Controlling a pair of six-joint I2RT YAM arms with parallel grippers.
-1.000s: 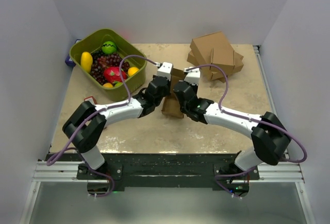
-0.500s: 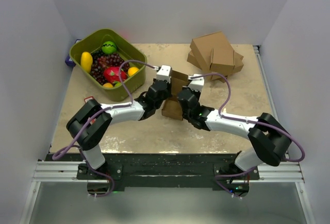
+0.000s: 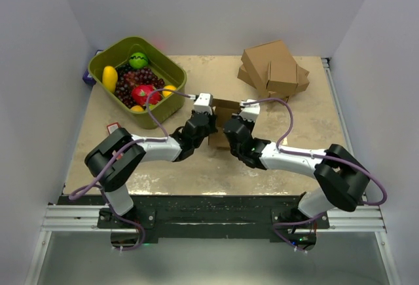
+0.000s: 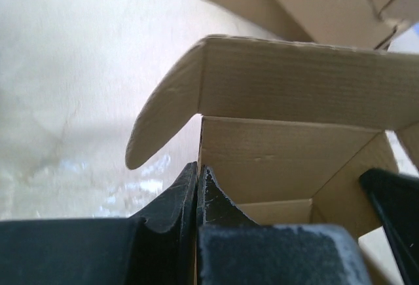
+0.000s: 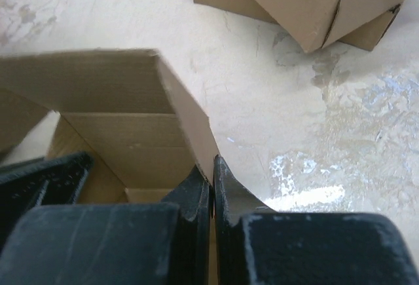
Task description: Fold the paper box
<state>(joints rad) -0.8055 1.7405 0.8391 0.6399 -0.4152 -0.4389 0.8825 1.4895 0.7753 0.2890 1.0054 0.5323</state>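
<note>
The paper box (image 3: pixel 226 109) is a small brown cardboard shell standing open-topped at the table's middle, between my two wrists. My left gripper (image 3: pixel 209 130) is shut on its left wall. In the left wrist view the fingers (image 4: pixel 177 200) pinch that wall's edge, with a rounded flap (image 4: pixel 163 114) sticking out left and the back panel (image 4: pixel 294 82) above. My right gripper (image 3: pixel 230 130) is shut on the right wall. In the right wrist view the gripper (image 5: pixel 211 170) clamps the wall's corner, and the box's inside (image 5: pixel 124 137) opens to its left.
A stack of larger brown cartons (image 3: pixel 273 69) lies at the back right, also showing as cartons (image 4: pixel 314 3) and cartons (image 5: pixel 294 3) in the wrist views. A green basket (image 3: pixel 171 69) of fruit stands at the back left. A small red-edged tag (image 3: pixel 112 128) lies by the left arm.
Both grippers, still shut on the box walls, have moved toward the near edge and lower. The box has come with them and looks squarer.
</note>
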